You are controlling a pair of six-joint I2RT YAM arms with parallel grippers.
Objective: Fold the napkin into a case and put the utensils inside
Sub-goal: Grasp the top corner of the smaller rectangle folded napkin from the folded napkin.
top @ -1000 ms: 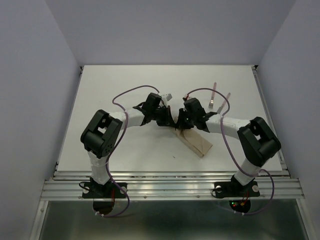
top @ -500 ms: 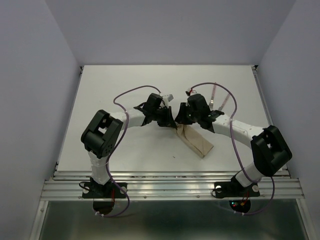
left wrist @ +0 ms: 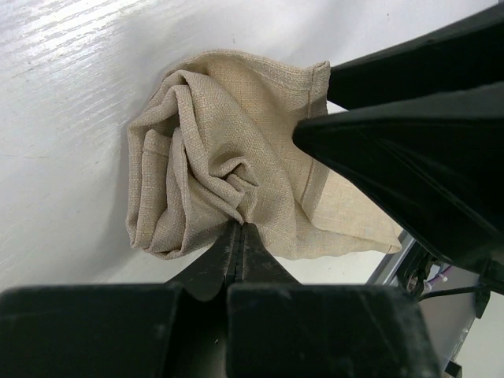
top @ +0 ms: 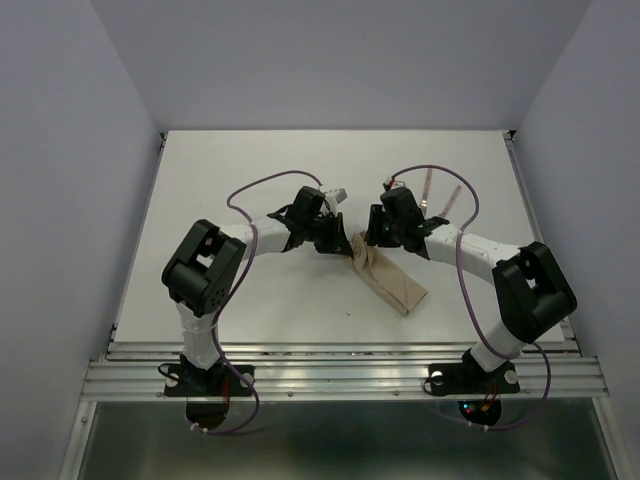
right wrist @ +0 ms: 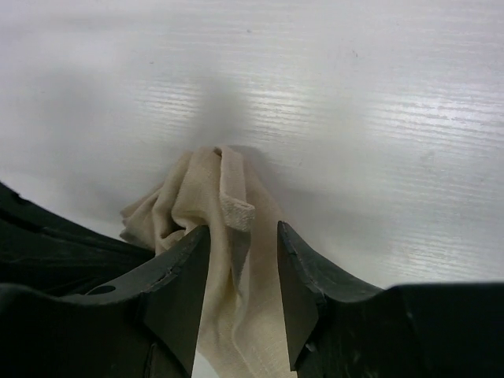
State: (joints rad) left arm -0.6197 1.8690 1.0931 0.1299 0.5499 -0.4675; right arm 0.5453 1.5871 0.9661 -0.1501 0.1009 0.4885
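The tan napkin lies as a narrow folded strip running diagonally across the middle of the table, its far end bunched up. My left gripper is shut on a pinch of that bunched end; the crumpled folds spread out ahead of it. My right gripper stands open over the same end, with a cloth fold loose between its fingers. The two utensils, pinkish-red handled, lie behind the right arm, partly hidden by it.
The right arm's black fingers fill the right side of the left wrist view, close to the left gripper. White tabletop extends around the cloth, bounded by a metal rail at the near edge and grey walls on the other sides.
My right gripper's jaws have spread and let go of the napkin's bunched end, and the right arm has shifted. The left gripper has kept its pinch and not moved.
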